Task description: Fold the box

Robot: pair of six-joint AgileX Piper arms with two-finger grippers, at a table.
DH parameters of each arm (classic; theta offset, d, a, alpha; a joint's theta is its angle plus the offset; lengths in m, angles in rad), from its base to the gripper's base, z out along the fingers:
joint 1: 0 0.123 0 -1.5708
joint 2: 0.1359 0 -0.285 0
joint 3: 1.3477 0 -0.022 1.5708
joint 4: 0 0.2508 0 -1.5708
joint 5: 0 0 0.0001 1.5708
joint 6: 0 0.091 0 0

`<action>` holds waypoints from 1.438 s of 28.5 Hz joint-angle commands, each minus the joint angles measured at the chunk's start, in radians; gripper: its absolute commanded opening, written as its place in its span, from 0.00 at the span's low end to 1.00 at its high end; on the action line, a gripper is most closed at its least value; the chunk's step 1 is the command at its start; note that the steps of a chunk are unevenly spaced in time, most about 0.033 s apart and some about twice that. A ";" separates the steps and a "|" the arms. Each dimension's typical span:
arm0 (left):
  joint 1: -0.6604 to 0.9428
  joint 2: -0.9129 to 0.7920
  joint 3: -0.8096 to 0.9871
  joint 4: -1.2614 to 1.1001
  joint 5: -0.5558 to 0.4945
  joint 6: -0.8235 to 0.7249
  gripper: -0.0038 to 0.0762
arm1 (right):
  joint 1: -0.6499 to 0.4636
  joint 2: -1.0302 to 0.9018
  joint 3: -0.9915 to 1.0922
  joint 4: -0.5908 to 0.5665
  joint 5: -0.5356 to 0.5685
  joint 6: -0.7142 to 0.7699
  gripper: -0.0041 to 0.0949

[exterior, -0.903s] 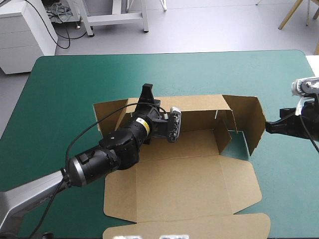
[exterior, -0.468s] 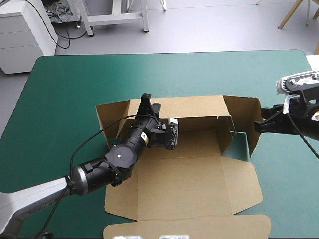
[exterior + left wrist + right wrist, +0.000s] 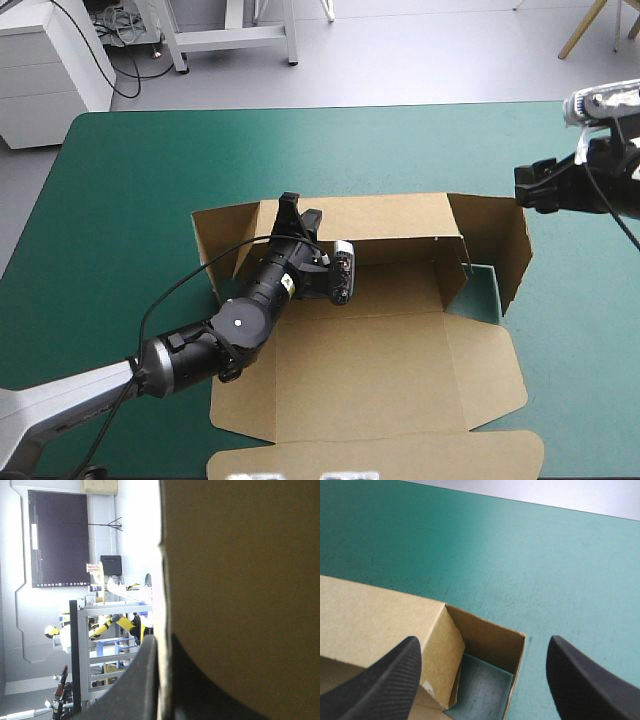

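The brown box (image 3: 380,350) lies in the middle of the teal-green cover, with its back wall and both end walls raised and its lid flat toward the front. My left gripper (image 3: 290,205) is shut on the top edge of the back wall near the left end. In the left wrist view the board (image 3: 240,580) passes between that gripper's (image 3: 159,640) nearly closed fingers. My right gripper (image 3: 522,185) hovers open beyond the raised right end wall (image 3: 515,245), touching nothing. In the right wrist view the box corner (image 3: 380,615) lies below the spread right gripper (image 3: 482,640).
Bare teal-green cover (image 3: 150,180) stretches beyond and to the left of the box, and more (image 3: 520,555) lies ahead of the right gripper. The lid's front flap (image 3: 380,455) reaches close to the table's front edge. A strip of cover shows inside the right end compartment (image 3: 482,290).
The right gripper has opened, let go of the right end wall, and pulled up and away toward the far edge. The wall stays standing. The left gripper keeps its hold.
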 commanded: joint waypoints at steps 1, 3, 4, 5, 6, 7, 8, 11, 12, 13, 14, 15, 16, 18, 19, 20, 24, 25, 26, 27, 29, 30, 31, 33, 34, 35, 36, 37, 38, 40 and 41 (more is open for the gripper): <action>-0.005 -0.031 -0.013 0.019 -0.001 -0.031 0.04 | 0.002 0.081 -0.123 0.011 -0.054 0.020 0.70; -0.005 -0.031 -0.013 0.034 -0.001 -0.055 0.04 | 0.002 0.131 -0.168 0.011 -0.052 0.044 0.70; -0.005 -0.031 -0.013 0.048 -0.001 -0.070 0.04 | 0.002 0.164 -0.191 0.011 -0.046 0.044 0.70; -0.005 -0.031 -0.013 0.067 0.001 -0.090 0.04 | 0.002 0.204 -0.212 0.015 -0.040 0.044 0.70; -0.005 -0.031 -0.013 0.085 0.003 -0.109 0.04 | 0.002 0.237 -0.231 0.021 -0.034 0.046 0.70; -0.005 -0.031 -0.013 0.105 0.003 -0.130 0.04 | 0.002 0.272 -0.249 0.023 -0.028 0.054 0.70; -0.005 -0.031 -0.013 0.112 0.005 -0.143 0.04 | 0.002 0.299 -0.262 0.023 -0.022 0.059 0.70; -0.005 -0.031 -0.013 0.110 0.009 -0.147 0.04 | 0.002 0.394 -0.301 0.023 0.009 0.086 0.70; -0.005 -0.031 -0.013 0.110 0.009 -0.147 0.04 | 0.002 0.425 -0.307 0.023 0.015 0.090 0.70; -0.005 -0.031 -0.013 0.110 0.009 -0.147 0.04 | 0.002 0.448 -0.314 0.023 0.018 0.098 0.70; -0.005 -0.031 -0.013 0.110 0.009 -0.147 0.04 | 0.002 0.476 -0.316 0.029 0.018 0.103 0.70; -0.005 -0.031 -0.013 0.110 0.009 -0.147 0.04 | 0.002 0.499 -0.316 0.031 0.016 0.103 0.70; -0.005 -0.031 -0.013 0.110 0.009 -0.147 0.04 | 0.002 0.522 -0.316 0.033 0.018 0.103 0.70; -0.005 -0.031 -0.013 0.110 0.009 -0.147 0.04 | 0.002 0.561 -0.316 0.039 0.027 0.103 0.70; -0.005 -0.031 -0.013 0.110 0.009 -0.147 0.04 | 0.002 0.574 -0.316 0.041 0.027 0.105 0.70; -0.005 -0.031 -0.013 0.110 0.009 -0.147 0.04 | 0.002 0.590 -0.312 0.044 0.027 0.116 0.70; -0.005 -0.031 -0.013 0.110 0.009 -0.147 0.04 | 0.009 0.604 -0.302 0.046 0.029 0.130 0.70; -0.005 -0.031 -0.013 0.110 0.009 -0.147 0.04 | 0.009 0.604 -0.298 0.046 0.029 0.130 0.70; -0.005 -0.031 -0.013 0.110 0.009 -0.147 0.04 | 0.009 0.604 -0.290 0.046 0.029 0.130 0.70; -0.005 -0.031 -0.013 0.110 0.009 -0.147 0.04 | 0.009 0.602 -0.283 0.046 0.029 0.130 0.70; -0.005 -0.031 -0.013 0.110 0.011 -0.147 0.04 | 0.009 0.585 -0.248 0.044 0.029 0.130 0.70; -0.005 -0.031 -0.013 0.110 0.016 -0.147 0.04 | 0.009 0.578 -0.230 0.044 0.029 0.130 0.70; -0.005 -0.031 -0.013 0.110 0.020 -0.147 0.04 | 0.009 0.564 -0.206 0.044 0.029 0.130 0.70; -0.005 -0.031 -0.013 0.110 0.022 -0.147 0.04 | 0.009 0.538 -0.166 0.037 0.029 0.130 0.70; -0.005 -0.031 -0.013 0.110 0.023 -0.147 0.04 | 0.009 0.521 -0.146 0.026 0.029 0.130 0.70; -0.005 -0.031 -0.013 0.110 0.023 -0.147 0.04 | 0.009 0.502 -0.127 0.021 0.029 0.130 0.70; -0.005 -0.031 -0.013 0.110 0.023 -0.147 0.04 | 0.009 0.481 -0.107 0.019 0.029 0.122 0.70; -0.005 -0.031 -0.013 0.110 0.024 -0.147 0.04 | 0.009 0.461 -0.086 0.019 0.029 0.108 0.70; -0.005 -0.031 -0.013 0.110 0.026 -0.147 0.04 | 0.009 0.442 -0.064 0.019 0.029 0.098 0.70; -0.005 -0.031 -0.013 0.110 0.029 -0.147 0.04 | 0.009 0.394 -0.006 0.013 0.029 0.085 0.70; -0.005 -0.031 -0.013 0.110 0.043 -0.152 0.04 | 0.009 0.367 0.026 0.012 0.029 0.080 0.70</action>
